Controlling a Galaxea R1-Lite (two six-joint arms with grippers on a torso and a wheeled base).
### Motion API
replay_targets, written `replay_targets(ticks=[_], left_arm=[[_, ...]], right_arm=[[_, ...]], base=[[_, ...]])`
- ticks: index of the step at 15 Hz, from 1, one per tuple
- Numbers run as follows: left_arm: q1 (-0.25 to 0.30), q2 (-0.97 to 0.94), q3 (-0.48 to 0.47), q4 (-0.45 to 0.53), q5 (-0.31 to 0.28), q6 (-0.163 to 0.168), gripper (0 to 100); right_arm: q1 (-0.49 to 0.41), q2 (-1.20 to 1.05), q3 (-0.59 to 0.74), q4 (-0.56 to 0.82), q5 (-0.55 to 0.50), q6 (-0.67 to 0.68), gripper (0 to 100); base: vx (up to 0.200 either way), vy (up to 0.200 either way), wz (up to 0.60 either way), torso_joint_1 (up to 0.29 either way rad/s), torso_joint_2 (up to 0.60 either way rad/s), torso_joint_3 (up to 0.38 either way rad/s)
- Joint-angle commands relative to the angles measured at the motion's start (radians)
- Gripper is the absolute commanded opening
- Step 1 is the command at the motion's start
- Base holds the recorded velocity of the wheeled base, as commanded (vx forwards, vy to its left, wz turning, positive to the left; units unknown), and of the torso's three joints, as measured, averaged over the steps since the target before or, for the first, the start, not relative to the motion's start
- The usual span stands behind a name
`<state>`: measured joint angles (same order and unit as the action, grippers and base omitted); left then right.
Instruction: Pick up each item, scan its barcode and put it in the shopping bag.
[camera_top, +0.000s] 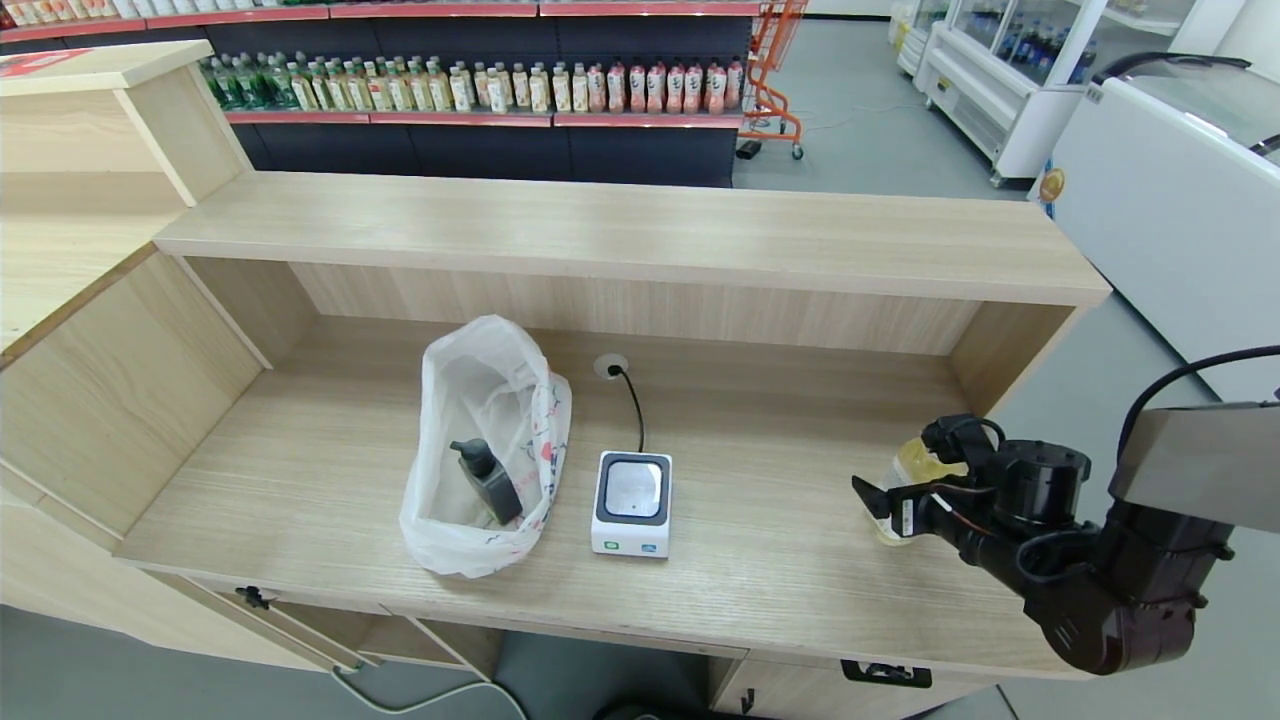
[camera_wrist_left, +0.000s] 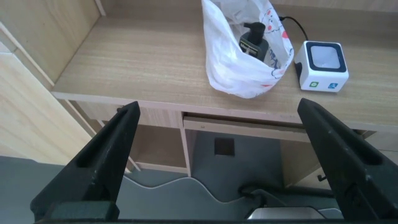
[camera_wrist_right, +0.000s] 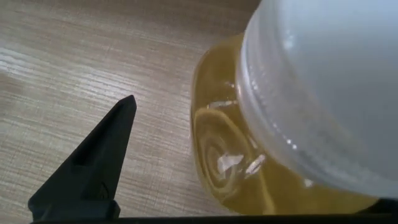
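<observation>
A bottle of yellow liquid (camera_top: 915, 468) with a white cap (camera_wrist_right: 323, 87) stands on the wooden counter (camera_top: 780, 560) at the right. My right gripper (camera_top: 900, 462) is open and straddles it; one dark finger (camera_wrist_right: 93, 168) stands apart from the bottle's side. The white shopping bag (camera_top: 480, 400) sits open at the middle left, with a dark pump bottle (camera_top: 488, 482) inside it. The white scanner (camera_top: 632, 500) lies just right of the bag. My left gripper (camera_wrist_left: 224, 162) hangs open higher than the counter's front edge, away from bag (camera_wrist_left: 230, 68) and scanner (camera_wrist_left: 320, 65).
The scanner's black cable (camera_top: 632, 405) runs to a hole in the counter. A raised wooden ledge (camera_top: 620, 235) closes the back, with side walls left and right. Drawers (camera_wrist_left: 242, 124) sit under the counter's front edge. Bare counter lies between scanner and yellow bottle.
</observation>
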<state>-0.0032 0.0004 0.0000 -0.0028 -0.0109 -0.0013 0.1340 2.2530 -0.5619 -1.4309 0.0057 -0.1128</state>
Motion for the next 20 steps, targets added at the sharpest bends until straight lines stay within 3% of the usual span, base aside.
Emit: replay_targets(ticks=[1,11,14,16,17,18,20], left_arm=[[0.0,0.001,0.0,0.0,0.0,0.0,100],[0.0,0.0,0.0,0.0,0.0,0.0,100],[0.0,0.0,0.0,0.0,0.0,0.0,100],[0.0,0.001,0.0,0.0,0.0,0.0,100],[0.0,0.001,0.0,0.0,0.0,0.0,100],[0.0,0.001,0.0,0.0,0.0,0.0,100],[0.0,0.0,0.0,0.0,0.0,0.0,100]], right_arm=[[-0.001,0.031,-0.01,-0.016,0.0,-0.013,0],[-0.002,-0.026,-0.013,-0.043,0.022,-0.113,0],[-0.03,-0.197,0.017,0.032,0.145,-0.045,0],[-0.03,-0.332,0.022,0.182,0.226,0.019,0],[-0.016,-0.47,0.027,0.351,0.344,0.102,0],[0.009,-0.544,0.043,0.423,0.436,0.137,0],[0.056,-0.61,0.079,0.46,0.571,0.147,0]], base=[[0.0,0.0,0.0,0.0,0.0,0.0],[0.0,0.0,0.0,0.0,0.0,0.0],[0.0,0.0,0.0,0.0,0.0,0.0],[0.0,0.0,0.0,0.0,0.0,0.0],[0.0,0.0,0.0,0.0,0.0,0.0],[0.0,0.0,0.0,0.0,0.0,0.0],[0.0,0.0,0.0,0.0,0.0,0.0]])
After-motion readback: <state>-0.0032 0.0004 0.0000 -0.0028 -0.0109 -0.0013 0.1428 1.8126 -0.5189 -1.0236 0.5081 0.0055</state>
